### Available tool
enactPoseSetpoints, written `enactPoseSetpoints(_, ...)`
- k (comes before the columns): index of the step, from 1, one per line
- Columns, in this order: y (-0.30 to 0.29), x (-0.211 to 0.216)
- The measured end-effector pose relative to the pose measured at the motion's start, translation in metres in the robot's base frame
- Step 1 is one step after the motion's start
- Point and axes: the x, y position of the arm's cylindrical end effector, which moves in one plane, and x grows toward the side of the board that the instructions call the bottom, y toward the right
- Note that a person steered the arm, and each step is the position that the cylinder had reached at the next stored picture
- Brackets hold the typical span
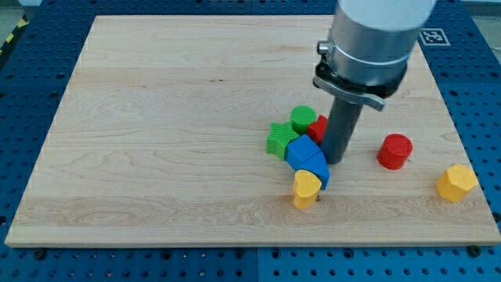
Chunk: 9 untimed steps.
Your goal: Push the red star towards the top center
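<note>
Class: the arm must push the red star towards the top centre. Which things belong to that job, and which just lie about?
Job: red star block, part hidden; my tip at its right.

Lying about: green cylinder, green star, blue blocks, yellow block, red cylinder, yellow hexagon.

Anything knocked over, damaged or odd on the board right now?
Nothing damaged or tipped. One thing stands out: the red star is wedged in a tight cluster with the green cylinder, green star and blue blocks, mostly hidden behind my tip, which sits at the cluster's right edge.
</note>
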Motion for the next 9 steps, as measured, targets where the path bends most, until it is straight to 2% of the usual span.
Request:
enactPoseSetpoints(2,0.016,-0.003)
enactPoseSetpoints(9,0.002,-0.029)
